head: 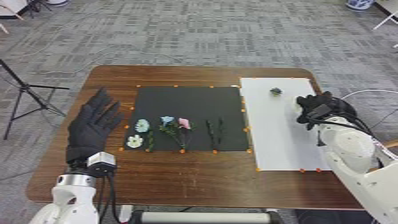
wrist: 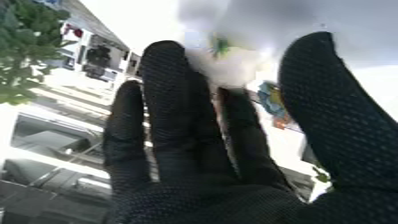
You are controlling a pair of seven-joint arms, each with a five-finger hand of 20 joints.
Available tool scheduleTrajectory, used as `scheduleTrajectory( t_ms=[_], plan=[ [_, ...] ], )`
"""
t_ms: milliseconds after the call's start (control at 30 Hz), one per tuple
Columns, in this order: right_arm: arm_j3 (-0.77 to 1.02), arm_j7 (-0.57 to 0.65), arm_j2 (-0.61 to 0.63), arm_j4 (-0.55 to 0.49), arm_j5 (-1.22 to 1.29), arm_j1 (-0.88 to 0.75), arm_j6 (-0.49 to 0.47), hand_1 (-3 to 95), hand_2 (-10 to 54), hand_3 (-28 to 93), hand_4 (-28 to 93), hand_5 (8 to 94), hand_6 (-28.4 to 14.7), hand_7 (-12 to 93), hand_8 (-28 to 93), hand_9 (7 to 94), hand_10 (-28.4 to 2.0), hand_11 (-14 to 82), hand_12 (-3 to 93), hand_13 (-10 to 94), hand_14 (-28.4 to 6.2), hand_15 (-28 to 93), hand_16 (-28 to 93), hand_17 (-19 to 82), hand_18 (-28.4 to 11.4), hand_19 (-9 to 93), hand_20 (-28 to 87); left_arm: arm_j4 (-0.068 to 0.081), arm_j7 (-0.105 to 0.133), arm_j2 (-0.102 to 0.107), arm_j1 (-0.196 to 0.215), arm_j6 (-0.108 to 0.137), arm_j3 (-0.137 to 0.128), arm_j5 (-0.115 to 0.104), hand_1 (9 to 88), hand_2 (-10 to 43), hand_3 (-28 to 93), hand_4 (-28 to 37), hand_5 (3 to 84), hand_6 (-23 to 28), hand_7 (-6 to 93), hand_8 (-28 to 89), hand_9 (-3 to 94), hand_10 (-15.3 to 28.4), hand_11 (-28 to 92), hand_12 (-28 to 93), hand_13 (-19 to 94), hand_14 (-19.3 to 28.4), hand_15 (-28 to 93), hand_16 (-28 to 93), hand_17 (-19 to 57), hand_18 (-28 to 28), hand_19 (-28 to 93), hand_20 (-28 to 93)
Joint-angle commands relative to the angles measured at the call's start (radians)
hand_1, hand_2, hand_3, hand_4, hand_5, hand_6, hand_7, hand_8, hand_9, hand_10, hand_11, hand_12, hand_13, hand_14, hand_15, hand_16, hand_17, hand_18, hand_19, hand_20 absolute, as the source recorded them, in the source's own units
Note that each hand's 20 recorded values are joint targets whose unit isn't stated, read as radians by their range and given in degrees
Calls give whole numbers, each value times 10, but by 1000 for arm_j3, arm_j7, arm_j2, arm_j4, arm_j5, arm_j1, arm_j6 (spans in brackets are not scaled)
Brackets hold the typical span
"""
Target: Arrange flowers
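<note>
One pale, blurred blossom [wrist: 233, 74] sits by the fingertips of the right hand [head: 326, 108] at the white sheet's [head: 280, 135] right edge, thumb well apart from fairly straight fingers; whether it is gripped cannot be told. A small bluish flower [head: 276, 91] lies on the sheet. Pink [head: 184, 123], blue [head: 167, 120] and white blooms [head: 135, 141] lie on the black mat [head: 187, 100], beside the left hand [head: 89, 125], its fingers extended.

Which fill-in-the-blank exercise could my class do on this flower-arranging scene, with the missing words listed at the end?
The mat under the pink flower is ____ in colour.
The sheet near the right robot hand is ____ in colour.
In the head view, the left robot hand is to the ____ of the mat.

Missing words: black; white; left.
</note>
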Motion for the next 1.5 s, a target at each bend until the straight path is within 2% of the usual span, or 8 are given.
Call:
scheduleTrajectory(
  t_ms=[33, 100, 400, 567, 867, 1033, 1333, 1500],
  plan=[
    [-40, -75, -13, 42, -19, 39, 80, 488, -95, 791, -282, 572, 22, 473, -35, 749, -45, 249, 465, 676, -30, 624, 372, 278, -174, 803, 446, 1, -2, 12, -10, -7, -8, -36, 242, -3, 671, -283, 271, 22, 191, -104, 231, 109, 126, 166, 192, 132, 143, 65, -132, 200, 423, 80],
    [-31, -73, -18, 36, -21, 22, 85, 521, -95, 793, -283, 638, 32, 516, 11, 804, -39, 262, 501, 722, -27, 634, 387, 311, -174, 827, 452, -9, -3, 8, 6, -5, -11, -3, 243, -2, 669, -283, 271, 22, 190, -104, 231, 109, 126, 166, 191, 132, 143, 65, -132, 200, 423, 81],
    [-41, -108, 15, 34, 24, -5, 359, 516, -95, 835, -283, 707, 18, 511, -17, 856, -39, 245, 522, 758, -28, 642, 400, 337, -180, 840, 464, -10, 8, 2, 19, -2, 0, -12, 242, -2, 671, -283, 269, 22, 192, -104, 231, 109, 126, 166, 192, 132, 144, 64, -132, 200, 423, 80],
    [-68, -118, 16, 2, 67, 31, 407, 522, -95, 836, -283, 728, 14, 498, -31, 877, -47, 220, 519, 771, -27, 623, 413, 346, -184, 834, 470, -9, 13, 7, 23, -9, 0, -16, 244, -2, 670, -283, 269, 23, 191, -104, 229, 108, 126, 166, 190, 131, 144, 64, -131, 200, 422, 80],
    [-255, -118, -131, -44, 168, 201, 351, 525, -95, 831, -283, 729, 12, 493, -20, 880, -49, 206, 526, 774, -27, 612, 427, 348, -184, 830, 475, -18, 16, 5, 40, 13, -6, -15, 244, -2, 671, -283, 268, 22, 192, -104, 229, 108, 126, 167, 189, 131, 143, 65, -132, 200, 423, 80],
    [-336, -50, -250, -44, 255, 292, 247, 525, -95, 831, -283, 725, 12, 495, -15, 880, -48, 204, 529, 773, -27, 610, 431, 347, -184, 829, 478, -3, 12, 6, -4, -10, 21, -9, 244, -1, 671, -283, 268, 22, 193, -104, 228, 108, 125, 167, 189, 131, 144, 65, -132, 200, 423, 79],
    [-427, -79, -335, 3, 243, 370, 240, 525, -95, 832, -283, 723, 13, 494, -12, 881, -44, 203, 528, 775, -27, 614, 425, 350, -184, 831, 478, 1, 15, 11, -20, 8, 24, -10, 244, -1, 670, -283, 269, 23, 193, -104, 230, 108, 126, 168, 192, 131, 146, 65, -132, 200, 423, 80],
    [-463, -50, -295, -41, 232, 350, 237, 521, -95, 837, -281, 725, 16, 492, -11, 885, -40, 201, 524, 778, -28, 617, 420, 352, -185, 835, 478, -17, 22, 10, 19, -4, 3, -11, 243, -2, 673, -283, 270, 23, 194, -105, 231, 109, 127, 167, 192, 131, 147, 64, -132, 200, 423, 80]
  ],
)
